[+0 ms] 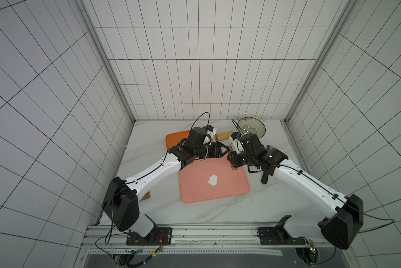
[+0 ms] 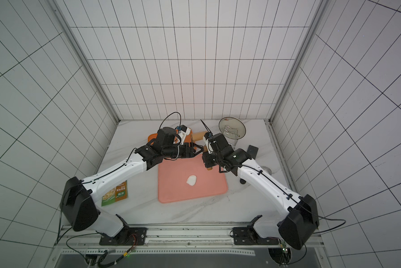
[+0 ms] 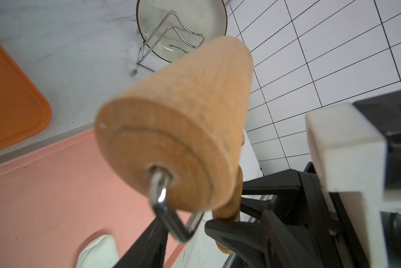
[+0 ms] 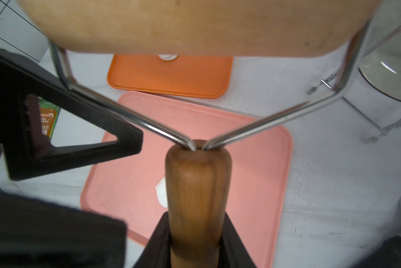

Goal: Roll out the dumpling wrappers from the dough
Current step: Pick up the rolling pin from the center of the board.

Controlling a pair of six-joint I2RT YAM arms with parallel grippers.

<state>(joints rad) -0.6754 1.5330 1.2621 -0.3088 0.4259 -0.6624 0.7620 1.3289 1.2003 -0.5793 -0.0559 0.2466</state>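
Top view: roundish dough (image 1: 213, 180) (wht lump)

The dough (image 1: 213, 180) is a small, soft white lump, roundish, lying near the middle of the pink mat (image 1: 195, 190).

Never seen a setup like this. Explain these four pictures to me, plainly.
Two white-and-black robot arms stand at a pale marble-look table inside tiled walls. Two pictures look down from overhead; the other two come from cameras on the arms' wrists. On the table lie a pink square mat bearing a small white dough lump, an orange tray beyond it, a green packet and a grey plate in a wire rack. The right tool grips the brown handle of a wooden roller with a steel wire frame. The left tool is open beside that frame.
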